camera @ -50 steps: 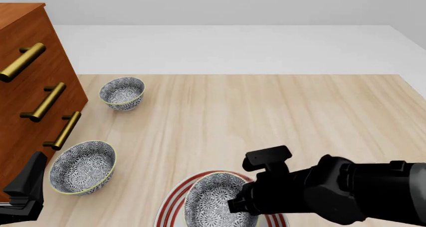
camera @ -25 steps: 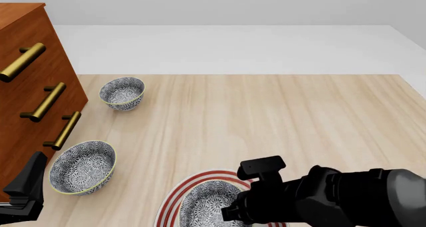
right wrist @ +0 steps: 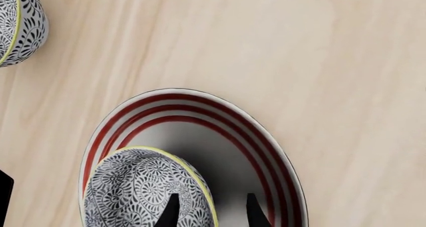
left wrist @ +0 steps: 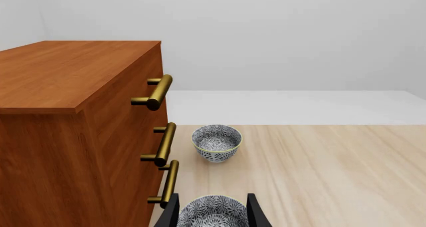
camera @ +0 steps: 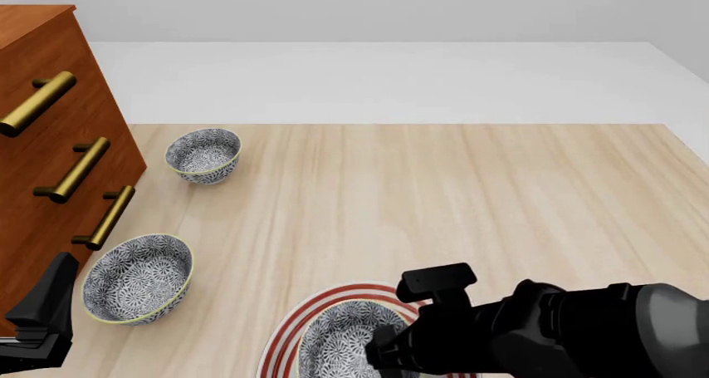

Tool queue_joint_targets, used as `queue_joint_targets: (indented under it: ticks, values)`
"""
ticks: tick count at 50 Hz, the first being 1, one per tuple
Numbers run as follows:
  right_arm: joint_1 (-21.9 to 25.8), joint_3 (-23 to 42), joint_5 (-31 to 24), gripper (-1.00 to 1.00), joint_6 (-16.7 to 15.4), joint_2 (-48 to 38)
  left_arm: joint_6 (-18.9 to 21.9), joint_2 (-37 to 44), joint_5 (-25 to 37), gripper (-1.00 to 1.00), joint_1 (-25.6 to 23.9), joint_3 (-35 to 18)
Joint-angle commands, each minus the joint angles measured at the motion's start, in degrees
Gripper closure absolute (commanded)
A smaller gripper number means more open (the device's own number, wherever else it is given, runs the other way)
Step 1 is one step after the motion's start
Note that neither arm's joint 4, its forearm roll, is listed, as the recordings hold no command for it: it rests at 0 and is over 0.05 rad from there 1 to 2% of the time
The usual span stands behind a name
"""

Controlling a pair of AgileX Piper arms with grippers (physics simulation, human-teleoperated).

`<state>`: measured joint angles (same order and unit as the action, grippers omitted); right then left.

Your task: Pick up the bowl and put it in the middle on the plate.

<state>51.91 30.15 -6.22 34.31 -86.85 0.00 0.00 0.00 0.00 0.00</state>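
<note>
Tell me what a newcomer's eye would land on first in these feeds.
First, the bulky black right gripper at the near edge, its fingers astride the rim of a small blue-grey floral bowl over the large white plate with red rings. Next, the tall reddish wooden drawer chest with brass handles on the left, with two look-alike floral bowls beside it.

Right arm (camera: 576, 332): matte black, bulky rounded housings, a small boxy block on top near the wrist. Right gripper (right wrist: 209, 212): thin black tapered fingers. Left gripper (left wrist: 213, 214): black, angular, flat-sided fingers.
</note>
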Motion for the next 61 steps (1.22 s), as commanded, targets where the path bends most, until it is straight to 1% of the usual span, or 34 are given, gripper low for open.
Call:
queue_joint_targets:
  ticks: [1, 2, 3, 4, 5, 8, 9, 12, 14, 15, 22, 23, 24, 28, 31, 33, 34, 36, 38, 40, 41, 42, 43, 45, 46, 47, 49, 51, 53, 55, 57, 58, 59, 61]
  values:
    - [0.1, -0.2, -0.1, -1.0, 0.0, 0.2, 0.0, 0.0, 0.0, -1.0, 0.0, 0.0]
    - [-0.9, -0.3, -0.4, -1.0, -0.9, 0.5, 0.0, 0.0, 0.0, -1.0, 0.0, 0.0]
    - [0.1, -0.2, -0.3, -1.0, -0.2, 0.4, 0.0, 0.0, 0.0, -1.0, 0.0, 0.0]
    - [-0.9, -0.2, -0.7, -1.0, -1.2, 1.0, 0.0, 0.0, 0.0, -1.0, 0.0, 0.0]
    - [-0.3, -0.3, -0.6, -1.0, -0.2, 0.8, 0.0, 0.0, 0.0, -1.0, 0.0, 0.0]
    - [-0.5, -0.2, -1.5, -1.0, -0.8, 2.2, 0.0, 0.0, 0.0, -1.0, 0.0, 0.0]
    - [-2.1, -0.2, -2.3, -1.0, -2.2, 3.5, 0.0, 0.0, 0.0, -1.0, 0.0, 0.0]
    - [-2.6, 0.3, -4.5, -1.0, -2.5, 6.5, 0.0, 0.0, 0.0, -1.0, 0.0, 0.0]
    - [-3.6, 0.9, -6.2, -1.0, -4.3, 8.6, 0.0, 0.0, 0.0, -1.0, 0.0, 0.0]
    - [-4.0, 0.9, -6.6, -1.0, -4.0, 9.3, 0.0, 0.0, 0.0, -1.0, 0.0, 0.0]
    - [-6.5, 2.7, -12.1, -1.0, -7.8, 16.1, 0.0, 0.0, 0.0, -1.0, 0.0, 0.0]
    - [-6.5, 2.9, -13.0, -1.0, -7.3, 17.0, 0.0, 0.0, 0.0, -1.0, 0.0, 0.0]
    - [-6.9, 3.3, -13.7, -1.0, -8.0, 17.9, 0.0, 0.0, 0.0, -1.0, 0.0, 0.0]
    - [-11.5, 6.2, -20.4, -1.0, -12.1, 26.2, 0.0, 0.0, 0.0, -1.0, 0.0, 0.0]
    - [-15.8, 9.8, -26.2, -1.0, -14.6, 32.8, 0.0, 0.0, 0.0, -1.0, 0.0, 0.0]
    - [-19.1, 13.7, -30.8, -1.0, -17.4, 37.7, 0.0, 0.0, 0.0, -1.0, 0.0, 0.0]
    - [-19.7, 14.4, -31.6, -1.0, -17.7, 38.5, 0.0, 0.0, 0.0, -1.0, 0.0, 0.0]
    - [-24.7, 18.4, -35.6, -1.0, -20.5, 43.1, 0.0, 0.0, 0.0, -1.0, 0.0, 0.0]
    - [-25.5, 21.2, -37.9, -1.0, -20.4, 44.8, 0.0, 0.0, 0.0, -1.0, 0.0, 0.0]
    - [-28.9, 25.2, -41.0, -1.0, -23.4, 48.5, 0.0, 0.0, 0.0, -1.0, 0.0, 0.0]
    - [-29.4, 27.4, -42.6, -1.0, -23.0, 49.7, 0.0, 0.0, 0.0, -1.0, 0.0, 0.0]
    - [-30.3, 28.1, -43.3, -1.0, -23.8, 50.2, 0.0, 0.0, 0.0, -1.0, 0.0, 0.0]
    - [-33.0, 30.0, -44.1, -1.0, -25.6, 52.3, 0.0, 0.0, 0.0, -1.0, 0.0, 0.0]
    - [-33.0, 30.4, -44.4, -1.0, -25.4, 52.5, 0.0, 0.0, 0.0, -1.0, 0.0, 0.0]
    - [-33.6, 31.7, -45.4, -1.0, -23.7, 53.3, 0.0, 0.0, 0.0, -1.0, 0.0, 0.0]
    - [-36.0, 33.4, -46.0, -1.0, -25.1, 54.9, 0.0, 0.0, 0.0, -1.0, 0.0, 0.0]
    - [-36.8, 34.7, -47.1, -1.0, -24.3, 56.2, 0.0, 0.0, 0.0, -1.0, 0.0, 0.0]
    - [-38.7, 36.6, -47.8, -1.0, -26.0, 58.6, 0.0, 0.0, 0.0, -1.0, 0.0, 0.0]
    - [-39.9, 37.8, -48.6, -1.0, -26.2, 60.7, 0.0, 0.0, 0.0, -1.0, 0.0, 0.0]
    - [-41.3, 38.6, -48.6, -1.0, -27.7, 63.5, 0.0, 0.0, 0.0, -1.0, 0.0, 0.0]
    - [-41.3, 37.9, -48.1, -1.0, -26.5, 66.6, 0.0, 0.0, 0.0, -1.0, 0.0, 0.0]
    - [-41.2, 37.2, -47.4, -1.0, -28.4, 68.9, 0.0, 0.0, 0.0, -1.0, 0.0, 0.0]
    - [-43.0, 36.2, -47.3, -1.0, -29.6, 70.5, 0.0, 0.0, 0.0, -1.0, 0.0, 0.0]
    - [-48.6, 35.7, -46.2, -1.0, -31.7, 74.8, 0.0, 0.0, 0.0, -1.0, 0.0, 0.0]
